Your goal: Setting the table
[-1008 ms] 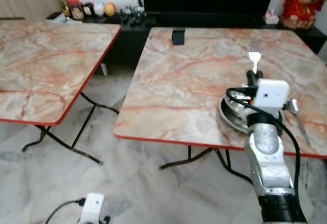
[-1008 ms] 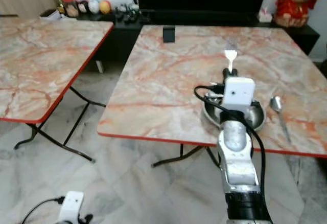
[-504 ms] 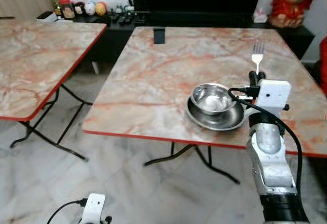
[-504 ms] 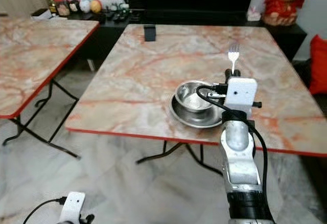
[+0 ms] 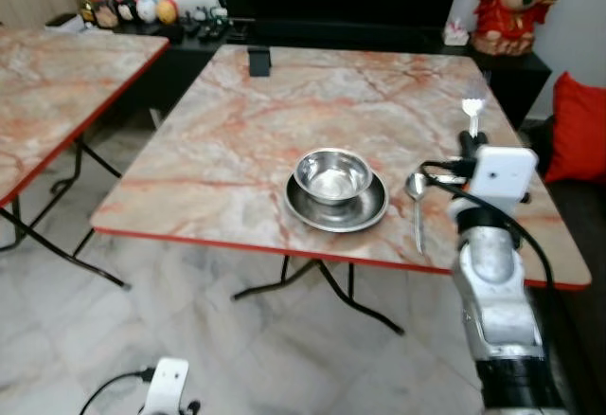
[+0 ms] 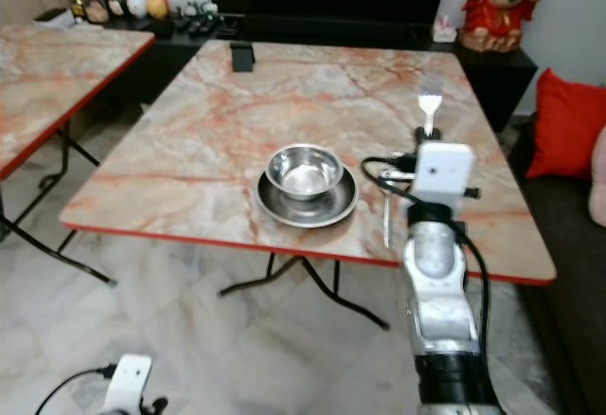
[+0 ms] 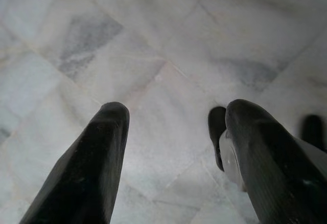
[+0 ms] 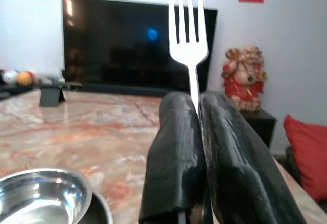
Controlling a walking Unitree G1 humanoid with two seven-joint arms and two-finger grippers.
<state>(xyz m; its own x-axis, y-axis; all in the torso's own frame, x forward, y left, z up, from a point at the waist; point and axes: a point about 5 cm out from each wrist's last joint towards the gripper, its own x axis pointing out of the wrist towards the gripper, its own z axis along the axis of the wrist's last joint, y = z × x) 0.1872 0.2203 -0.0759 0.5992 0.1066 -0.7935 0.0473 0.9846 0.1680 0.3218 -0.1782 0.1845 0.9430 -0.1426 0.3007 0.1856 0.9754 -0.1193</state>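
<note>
- Marble-patterned table (image 5: pixel 284 102) with a red edge: we recorded it before us on thin black folding legs, its top bearing all the tableware.
- Second table (image 5: pixel 47 83) of the same pattern: it stood to our left, apart from the first across a strip of pale marble floor (image 5: pixel 189 339).
- Black television (image 8: pixel 133 45): it stood beyond the far edge of the table, on a dark low cabinet (image 5: pixel 379 41).
- Red cushion (image 5: pixel 575 126): it lay off the table's right edge.
- Red and gold figurine (image 5: pixel 511 3): it sat on the cabinet past the far right corner.
- Right gripper (image 8: pixel 196 106): we held it raised over the right part of the tabletop, its two black fingers (image 8: pixel 173 152) clamped together on the handle of the fork.
- Left gripper (image 7: pixel 173 152): it hung over the floor, fingers spread apart and holding nothing.
- Steel plate (image 5: pixel 365 214): it lay near the front edge, about midway along it.
- Steel bowl (image 5: pixel 331 173): it sat inside the plate.
- Spoon (image 5: pixel 416 202): it lay on the tabletop just right of the plate, its handle pointing toward the front edge.
- Fork (image 8: pixel 188 35): it lay nearly level in our right gripper, tines pointing forward and slightly up, above the table.
- Small black object (image 5: pixel 258 60): it stood near the far left corner; we could not tell what it was.
</note>
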